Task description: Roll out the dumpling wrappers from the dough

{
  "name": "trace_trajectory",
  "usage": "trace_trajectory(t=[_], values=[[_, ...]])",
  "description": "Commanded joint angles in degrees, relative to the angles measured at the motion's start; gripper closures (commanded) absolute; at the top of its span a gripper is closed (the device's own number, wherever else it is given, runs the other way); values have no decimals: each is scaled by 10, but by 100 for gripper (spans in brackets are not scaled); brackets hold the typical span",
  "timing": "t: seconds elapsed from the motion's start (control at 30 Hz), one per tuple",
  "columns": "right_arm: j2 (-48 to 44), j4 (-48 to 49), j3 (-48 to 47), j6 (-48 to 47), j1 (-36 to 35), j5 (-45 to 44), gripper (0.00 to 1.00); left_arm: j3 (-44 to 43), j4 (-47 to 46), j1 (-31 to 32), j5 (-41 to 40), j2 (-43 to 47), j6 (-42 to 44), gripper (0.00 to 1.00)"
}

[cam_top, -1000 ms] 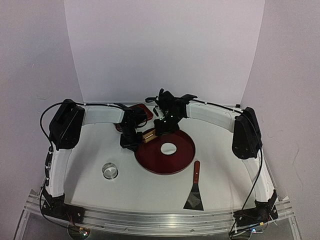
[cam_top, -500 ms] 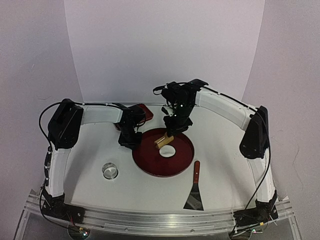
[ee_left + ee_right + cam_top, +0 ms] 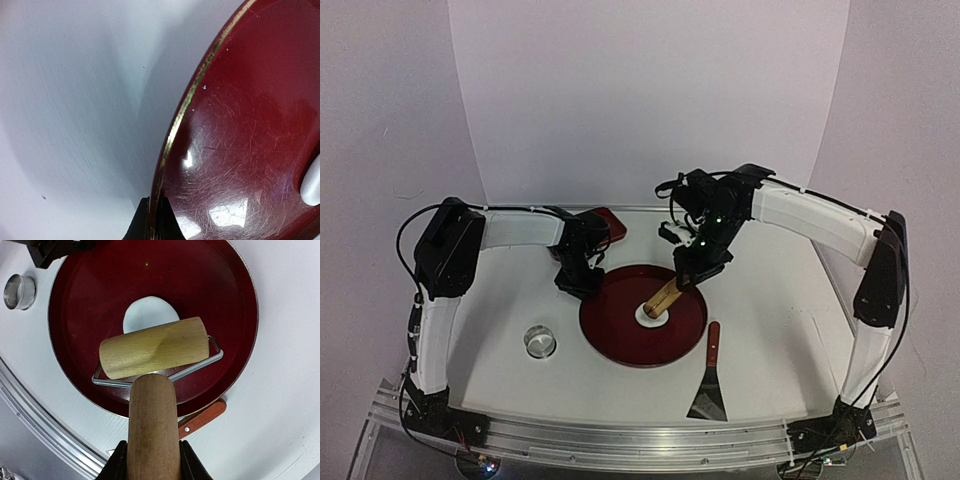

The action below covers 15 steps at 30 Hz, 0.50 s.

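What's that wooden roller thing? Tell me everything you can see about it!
The roller has a pale wooden drum on a bent silver wire frame, joined to a thick round wooden handle. The right tool is clamped on that handle. The roller slants down over the red tray, its drum lying across one edge of the flat white dough.

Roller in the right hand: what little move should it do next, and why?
Probably roll the roller forward across the dough: the right gripper holds its handle, it covers only the dough's near edge, and the left gripper pinches the red tray rim.
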<state>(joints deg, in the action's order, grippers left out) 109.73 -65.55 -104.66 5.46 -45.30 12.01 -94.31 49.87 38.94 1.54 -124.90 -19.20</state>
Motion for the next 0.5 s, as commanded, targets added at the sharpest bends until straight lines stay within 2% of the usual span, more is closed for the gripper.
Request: trace_trajectory(t=[0.0, 0.27, 0.47], values=[[-1, 36, -3, -43, -2, 19, 100, 20, 109, 4, -78, -50, 60, 100], [45, 33, -19, -84, -5, -5, 100, 23, 114, 5, -76, -49, 60, 100], [65, 31, 19, -98, -5, -21, 100, 19, 123, 5, -77, -51, 63, 100]])
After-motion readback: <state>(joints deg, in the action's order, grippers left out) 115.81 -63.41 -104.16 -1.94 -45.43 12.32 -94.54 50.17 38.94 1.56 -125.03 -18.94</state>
